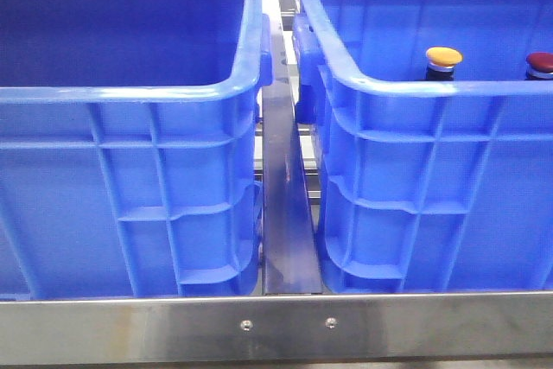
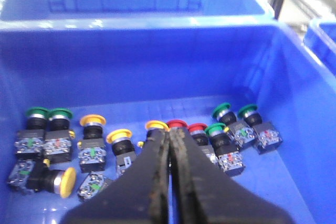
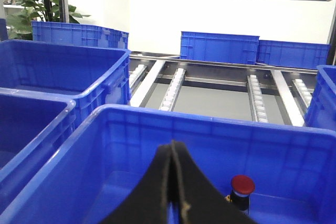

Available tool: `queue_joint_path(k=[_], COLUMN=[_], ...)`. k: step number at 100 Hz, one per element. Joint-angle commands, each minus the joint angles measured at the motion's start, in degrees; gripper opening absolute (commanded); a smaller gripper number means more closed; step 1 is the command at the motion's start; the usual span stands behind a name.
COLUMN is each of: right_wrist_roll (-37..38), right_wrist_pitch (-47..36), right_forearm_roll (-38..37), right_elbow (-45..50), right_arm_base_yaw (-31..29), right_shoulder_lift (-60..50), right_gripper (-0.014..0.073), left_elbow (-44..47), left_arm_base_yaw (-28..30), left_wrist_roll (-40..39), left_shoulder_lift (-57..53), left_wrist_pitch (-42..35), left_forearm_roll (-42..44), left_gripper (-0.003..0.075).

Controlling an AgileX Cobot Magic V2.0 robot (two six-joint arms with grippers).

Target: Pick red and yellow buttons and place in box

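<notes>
While both arms hang above their crates, nothing is in hand. In the front view two blue crates sit side by side with a metal rail point(image 1: 285, 205) between them. The right crate point(image 1: 432, 205) already shows a yellow button point(image 1: 443, 60) and a red button point(image 1: 541, 64) peeking over its near rim, upright on their dark bodies, the red one at three o'clock of the yellow, a little apart. That looks like the box being filled.

The left gripper point(image 2: 169, 145) has its jaws pressed together on nothing, poised over the left crate point(image 1: 130, 205), whose floor holds a scatter of green, yellow and red buttons. Just past the fingertips, at twelve o'clock, stand a yellow-capped one point(image 2: 156, 126) and a red-capped one point(image 2: 177, 125), touching or nearly so; those are probably the next picks, though the jaws must part first. A big yellow cap point(image 2: 67, 182) lies tipped on its side at nine o'clock.

The right gripper point(image 3: 174, 156) is closed too, empty, over the right crate, the red button at four o'clock from its tip.
</notes>
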Motion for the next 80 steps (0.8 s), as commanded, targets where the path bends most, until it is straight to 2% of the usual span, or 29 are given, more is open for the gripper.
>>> queue_joint_path(k=[1,39,80], right_wrist_roll=[-0.6,-0.6,-0.6], right_wrist_pitch=[-1.89,-2.0,-1.03], right_forearm_roll=[0.84,1.01,1.01], right_elbow=[1.1,11.94,13.33], right_arm_base_yaw=[-0.16,-0.16,-0.16], right_shoulder_lift=[-2.32,-16.88,-17.67], right_gripper=[-0.0069,-0.0069,-0.0069], left_elbow=[0.63,8.11,9.09], left_arm_base_yaw=[0.22,0.22,0.22], left_wrist_roll=[-0.57,-0.57,-0.57], left_shoulder_lift=[-3.35,-15.81,-17.13], left_wrist_pitch=[-6.22,-8.6,-9.06], left_forearm_roll=[-0.27,-0.23,0.22], left_gripper=[-0.002,-0.002,-0.002])
